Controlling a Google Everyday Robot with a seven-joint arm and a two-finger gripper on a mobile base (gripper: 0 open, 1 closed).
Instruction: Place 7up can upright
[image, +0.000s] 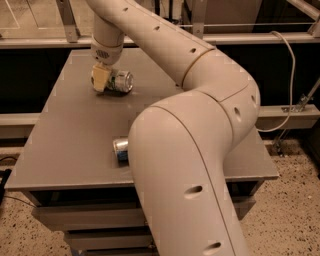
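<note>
The 7up can (120, 81), silver with green markings, lies on its side at the far left of the grey table (70, 130), its silver end facing right. My gripper (100, 79) reaches down from the arm above and sits at the can's left end, touching or very close to it. A yellowish pad hides that end of the can.
A blue-and-silver can (120, 149) lies on its side near the table's front, mostly hidden behind my large forearm (185, 165). A metal rail (260, 37) runs behind the table. A cable (290, 85) hangs at the right. The floor lies below the table's edges.
</note>
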